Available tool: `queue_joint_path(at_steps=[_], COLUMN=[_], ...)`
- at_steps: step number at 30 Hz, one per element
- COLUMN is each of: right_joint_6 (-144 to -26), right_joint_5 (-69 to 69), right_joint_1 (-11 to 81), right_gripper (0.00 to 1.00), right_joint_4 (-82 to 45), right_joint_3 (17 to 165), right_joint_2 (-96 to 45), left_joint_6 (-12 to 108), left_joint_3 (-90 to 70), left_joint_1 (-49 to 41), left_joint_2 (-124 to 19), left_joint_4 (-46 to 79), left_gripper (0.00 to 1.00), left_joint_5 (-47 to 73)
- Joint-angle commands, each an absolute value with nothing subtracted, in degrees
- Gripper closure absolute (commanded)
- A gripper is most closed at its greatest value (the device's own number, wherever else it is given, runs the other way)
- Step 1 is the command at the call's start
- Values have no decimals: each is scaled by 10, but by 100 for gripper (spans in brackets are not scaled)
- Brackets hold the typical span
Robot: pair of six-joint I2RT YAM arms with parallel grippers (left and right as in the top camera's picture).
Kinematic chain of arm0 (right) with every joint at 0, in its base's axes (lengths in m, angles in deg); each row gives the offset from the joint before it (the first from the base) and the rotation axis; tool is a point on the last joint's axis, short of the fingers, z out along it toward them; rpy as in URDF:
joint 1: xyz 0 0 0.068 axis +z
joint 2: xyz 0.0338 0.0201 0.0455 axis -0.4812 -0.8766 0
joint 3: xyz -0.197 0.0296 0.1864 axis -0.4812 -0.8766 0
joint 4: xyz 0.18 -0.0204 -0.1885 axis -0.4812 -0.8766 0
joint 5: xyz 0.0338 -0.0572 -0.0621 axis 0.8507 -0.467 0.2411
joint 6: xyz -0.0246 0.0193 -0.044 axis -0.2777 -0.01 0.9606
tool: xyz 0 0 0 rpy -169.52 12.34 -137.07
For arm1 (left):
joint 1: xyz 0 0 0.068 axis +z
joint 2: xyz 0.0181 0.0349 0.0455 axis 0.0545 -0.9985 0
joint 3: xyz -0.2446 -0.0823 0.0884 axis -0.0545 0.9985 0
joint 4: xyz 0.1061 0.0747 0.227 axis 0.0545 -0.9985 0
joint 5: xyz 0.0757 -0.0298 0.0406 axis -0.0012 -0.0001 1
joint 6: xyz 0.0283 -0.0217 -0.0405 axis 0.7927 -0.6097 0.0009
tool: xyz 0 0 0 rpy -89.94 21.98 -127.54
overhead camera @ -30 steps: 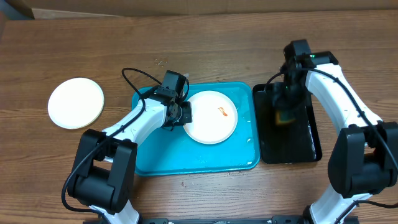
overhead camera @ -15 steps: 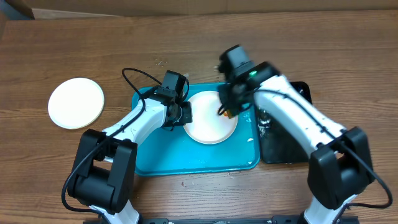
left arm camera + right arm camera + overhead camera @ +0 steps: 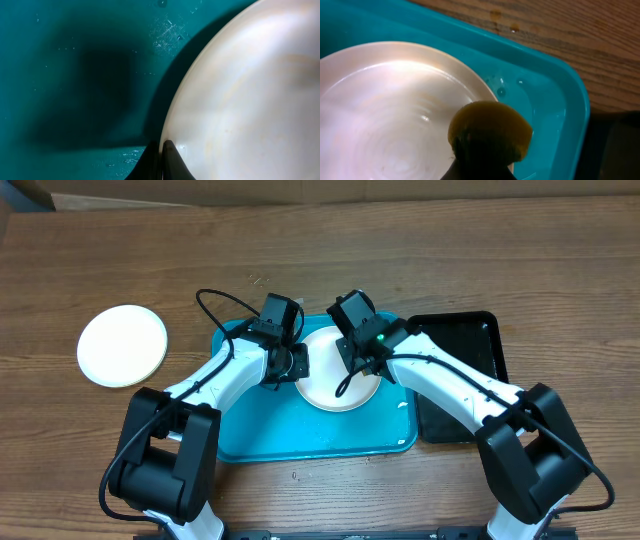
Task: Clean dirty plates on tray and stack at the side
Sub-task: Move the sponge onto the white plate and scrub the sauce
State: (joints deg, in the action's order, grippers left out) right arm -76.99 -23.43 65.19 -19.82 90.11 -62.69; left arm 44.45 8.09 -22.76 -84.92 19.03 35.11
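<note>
A white plate (image 3: pixel 322 380) lies in the turquoise tray (image 3: pixel 280 430). My left gripper (image 3: pixel 296 362) is shut on the plate's left rim; the left wrist view shows the fingers (image 3: pixel 162 160) pinching the rim of the plate (image 3: pixel 240 100) above the tray floor (image 3: pixel 75 75). My right gripper (image 3: pixel 365 362) is over the plate's right side, shut on a yellow-green sponge (image 3: pixel 490 130) that sits at the edge of the plate (image 3: pixel 395 110). No orange-red smear shows on the plate. Another white plate (image 3: pixel 122 345) lies on the table at the far left.
A narrow black tray (image 3: pixel 465 395) stands right of the turquoise tray and touches it. Water drops lie on the tray floor (image 3: pixel 545 100). The wooden table (image 3: pixel 500 260) stretches behind both trays.
My right arm has swung left from the black tray with the sponge and now covers the plate's right side, where the orange smear showed. The left gripper has kept still on the rim.
</note>
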Motion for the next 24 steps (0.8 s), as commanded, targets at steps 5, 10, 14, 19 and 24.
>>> queue_joint_path(at_steps=[5,10,14,19,24], right_joint_6=[-770,-772,-772,-772,-772], right_joint_5=[-254,-251,-257,-240,-173], right_joint_1=[650,650,651,651,651], right_gripper=[96,96,96,96,96], right_joint_4=[-113,-88,-93,-103,-108], right_joint_3=[836,831,833,837,844], right_joint_2=[-643,-701,-709,-709,-709], left_joint_6=[458,458,458,458,458], left_joint_3=[87,87,87,87,87], left_joint_1=[-227,-227,-227,-227,-227], left_joint_2=[-854,-854,-854,-854,-854], left_joint_4=[190,189,189,189,189], left_gripper=[96,96,96,96,96], left_joint_5=[347,347,347,347,347])
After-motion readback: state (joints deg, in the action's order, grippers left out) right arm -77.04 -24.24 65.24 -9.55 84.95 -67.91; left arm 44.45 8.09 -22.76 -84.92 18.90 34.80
